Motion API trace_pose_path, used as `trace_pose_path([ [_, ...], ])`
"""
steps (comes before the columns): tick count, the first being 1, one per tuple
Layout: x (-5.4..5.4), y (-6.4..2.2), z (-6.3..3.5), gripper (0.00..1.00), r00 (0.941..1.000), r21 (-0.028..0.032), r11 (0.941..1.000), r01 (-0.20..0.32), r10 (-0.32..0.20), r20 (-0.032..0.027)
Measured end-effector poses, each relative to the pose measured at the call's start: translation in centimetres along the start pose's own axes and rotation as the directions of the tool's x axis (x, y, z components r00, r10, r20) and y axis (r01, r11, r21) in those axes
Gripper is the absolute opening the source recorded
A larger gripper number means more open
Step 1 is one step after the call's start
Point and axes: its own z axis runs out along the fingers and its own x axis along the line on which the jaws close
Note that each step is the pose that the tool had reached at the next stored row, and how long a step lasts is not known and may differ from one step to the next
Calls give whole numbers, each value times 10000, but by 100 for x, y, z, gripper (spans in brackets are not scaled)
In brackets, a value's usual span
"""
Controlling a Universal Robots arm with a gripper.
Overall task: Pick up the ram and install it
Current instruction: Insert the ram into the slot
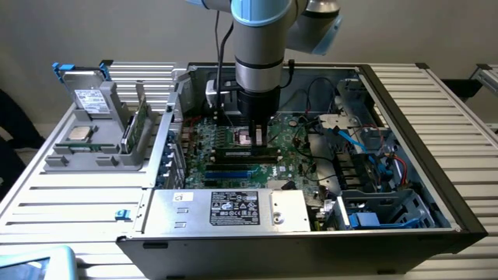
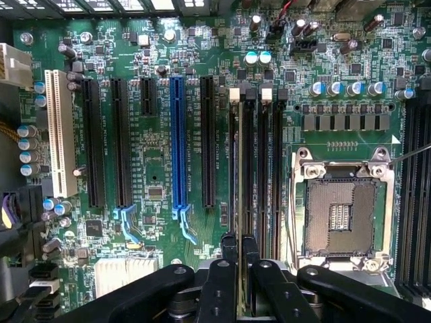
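Arm [image 1: 258, 64] inside open case [image 1: 414, 114], jaws over motherboard [image 1: 204, 165]

An open computer case [image 1: 311, 254] sits on a slatted table [image 1: 70, 198], with a labelled silver power supply [image 1: 225, 210] inside its near wall. Its green motherboard [image 2: 156, 155] bears a blue expansion slot [image 2: 176, 141], a white slot [image 2: 59, 134] and a bare processor socket [image 2: 340, 215]. A grey holder [image 1: 86, 157] stands beside the case.

The exterior camera is looking down into the case [image 1: 311, 251] from high outside, arm [image 1: 263, 58] entering at 12 o'clock. The wrist camera is facing straight down, close over the motherboard [image 2: 155, 134]. Both are sharing the slots [image 1: 245, 156] by the ram [image 2: 240, 168].
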Motion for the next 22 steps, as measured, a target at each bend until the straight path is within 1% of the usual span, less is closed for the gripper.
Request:
trace_pose_path([
  [22, 5, 12, 42, 15, 10000, 0, 10000, 1, -1, 1],
])
